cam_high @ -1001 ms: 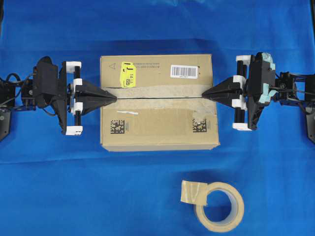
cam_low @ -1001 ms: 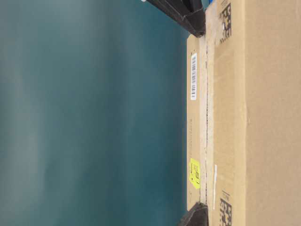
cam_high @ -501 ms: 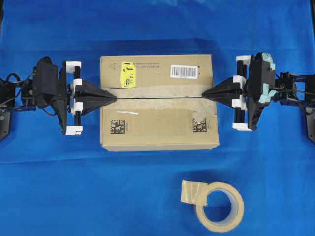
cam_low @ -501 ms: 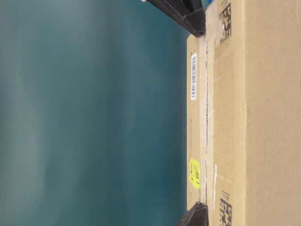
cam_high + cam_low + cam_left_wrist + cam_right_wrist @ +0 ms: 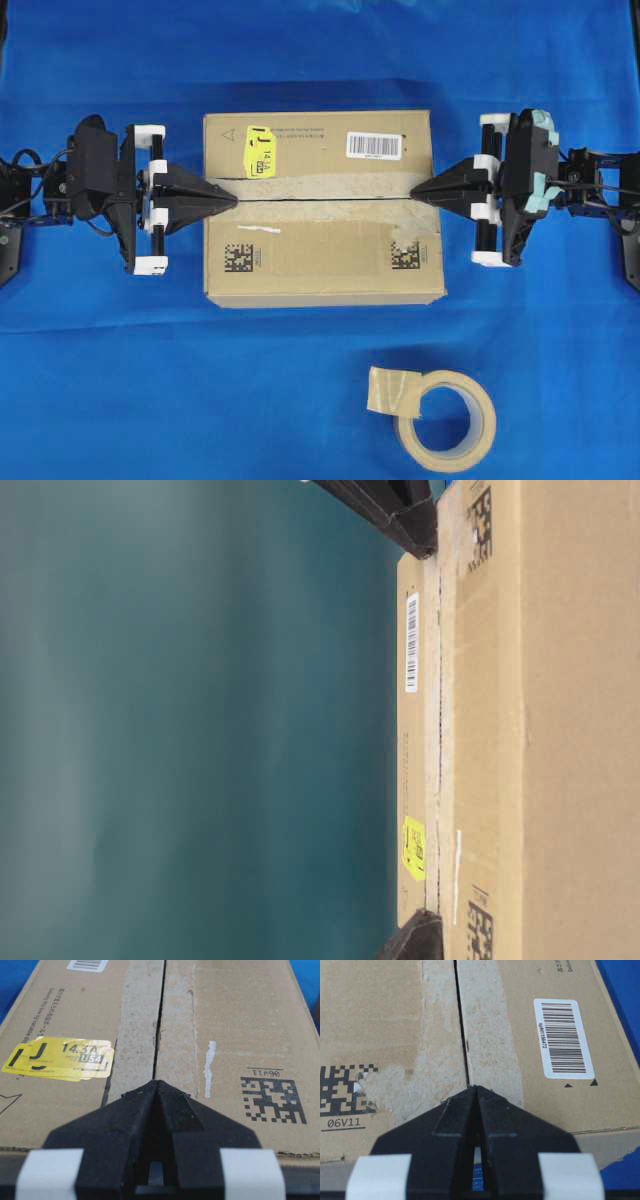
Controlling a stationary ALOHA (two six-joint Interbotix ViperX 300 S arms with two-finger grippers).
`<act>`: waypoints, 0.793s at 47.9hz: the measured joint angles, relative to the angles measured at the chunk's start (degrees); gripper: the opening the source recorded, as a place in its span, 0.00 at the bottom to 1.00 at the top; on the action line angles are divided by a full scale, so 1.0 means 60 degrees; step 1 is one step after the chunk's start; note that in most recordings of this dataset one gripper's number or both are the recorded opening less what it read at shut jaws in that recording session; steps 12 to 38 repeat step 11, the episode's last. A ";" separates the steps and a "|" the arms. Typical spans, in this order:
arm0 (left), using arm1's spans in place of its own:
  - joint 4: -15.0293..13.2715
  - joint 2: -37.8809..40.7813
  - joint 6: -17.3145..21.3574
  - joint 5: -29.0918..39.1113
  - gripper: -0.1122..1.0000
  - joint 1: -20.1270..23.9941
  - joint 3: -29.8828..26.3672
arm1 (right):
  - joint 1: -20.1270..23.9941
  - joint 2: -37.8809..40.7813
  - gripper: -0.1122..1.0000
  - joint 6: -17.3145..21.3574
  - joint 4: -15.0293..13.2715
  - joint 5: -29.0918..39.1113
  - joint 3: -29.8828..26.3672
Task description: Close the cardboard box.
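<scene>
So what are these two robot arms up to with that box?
They are closing a cardboard box that sits on a blue cloth. Its top flaps lie flat and meet along a seam down the middle. The left hand and the right hand, both pinched shut, point at opposite ends of that seam, their tips at the box's edges. A roll of beige tape lies apart from the box, untouched; the seam has no fresh tape, only worn strips of old tape.
</scene>
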 measured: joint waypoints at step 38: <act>0.0000 0.0015 0.0015 0.0015 0.10 0.0000 0.0000 | 0.0059 -0.0029 0.11 -0.0015 0.0015 0.0000 -0.0015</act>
